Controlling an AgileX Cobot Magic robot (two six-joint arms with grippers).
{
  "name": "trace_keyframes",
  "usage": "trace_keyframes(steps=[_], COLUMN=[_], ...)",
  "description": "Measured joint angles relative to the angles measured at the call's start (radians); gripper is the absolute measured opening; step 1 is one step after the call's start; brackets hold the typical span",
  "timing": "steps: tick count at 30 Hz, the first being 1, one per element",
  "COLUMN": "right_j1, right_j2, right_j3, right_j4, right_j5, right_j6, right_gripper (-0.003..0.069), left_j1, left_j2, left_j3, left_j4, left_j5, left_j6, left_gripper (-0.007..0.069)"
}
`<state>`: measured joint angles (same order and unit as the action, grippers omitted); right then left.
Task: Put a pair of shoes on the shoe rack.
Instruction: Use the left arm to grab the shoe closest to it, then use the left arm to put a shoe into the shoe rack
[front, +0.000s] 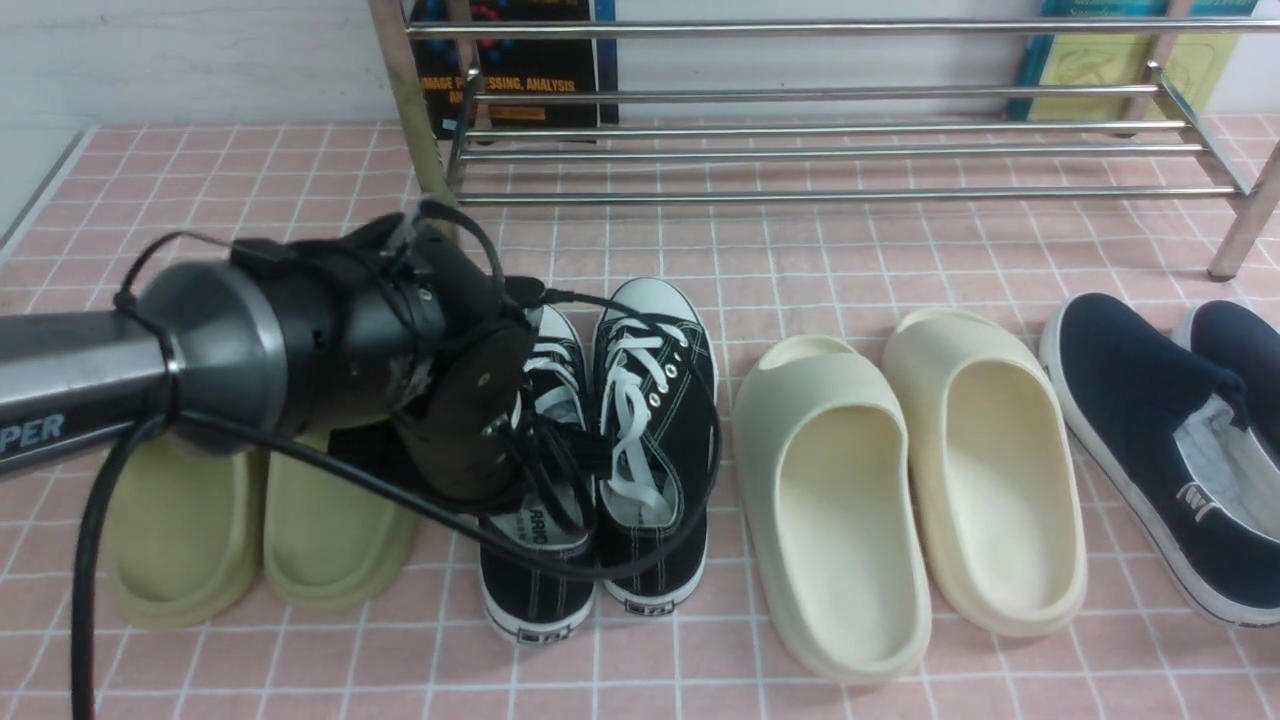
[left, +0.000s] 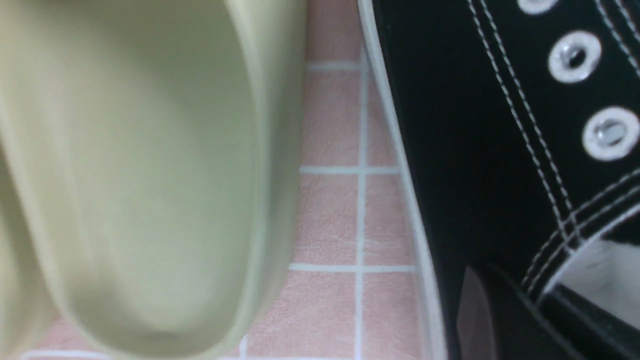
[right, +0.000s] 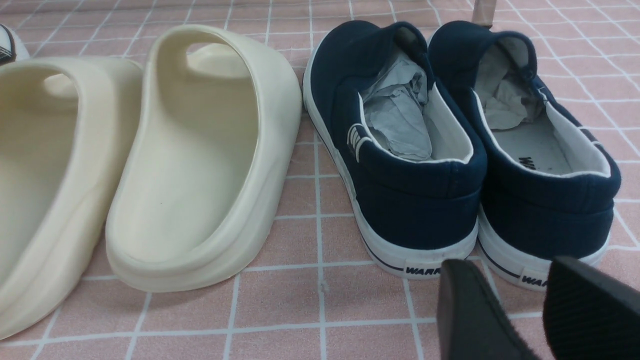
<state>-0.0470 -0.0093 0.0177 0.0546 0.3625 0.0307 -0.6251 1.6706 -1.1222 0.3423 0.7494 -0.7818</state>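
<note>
The two black sneakers stand side by side on the pink tiled floor, the left one (front: 535, 590) and the right one (front: 655, 400). My left gripper (front: 497, 470) reaches down into the left sneaker. In the left wrist view its jaws (left: 522, 325) straddle that sneaker's (left: 450, 150) side wall, one finger outside and one over the white insole, and look closed on the canvas. The sneaker rests on the floor. The chrome shoe rack (front: 820, 150) stands behind. My right gripper (right: 520, 305) hangs open and empty in front of the navy slip-ons.
Green foam slides (front: 260, 520) lie left of the sneakers, one close beside my left gripper (left: 150, 175). Cream slides (front: 900, 470) (right: 190, 165) and navy slip-ons (front: 1160, 440) (right: 415, 150) lie to the right. Books lean behind the rack (front: 520, 90).
</note>
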Motion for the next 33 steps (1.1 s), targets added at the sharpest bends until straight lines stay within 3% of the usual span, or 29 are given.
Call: trace_keyframes(steps=[6,13,24,33], right_j1=[0.0,0.0,0.0,0.0], right_j2=[0.0,0.0,0.0,0.0], right_j3=[0.0,0.0,0.0,0.0], right_j4=[0.0,0.0,0.0,0.0], right_j5=[0.0,0.0,0.0,0.0], right_j6=[0.0,0.0,0.0,0.0], right_gripper=[0.024,0.024,0.024,0.024], left_j1=[0.007,0.092,0.262,0.277], left_j2=[-0.138,-0.182,-0.082,0.079], left_j3=[-0.098,-0.213,-0.241,-0.244], left_j4=[-0.011,-0.077,-0.308,-0.436], left_j5=[0.116,0.106,-0.188,-0.414], left_j6=[0.052,0.138,0.292,0.393], left_gripper=[0.0015,0.0015,0.0015,0.0019])
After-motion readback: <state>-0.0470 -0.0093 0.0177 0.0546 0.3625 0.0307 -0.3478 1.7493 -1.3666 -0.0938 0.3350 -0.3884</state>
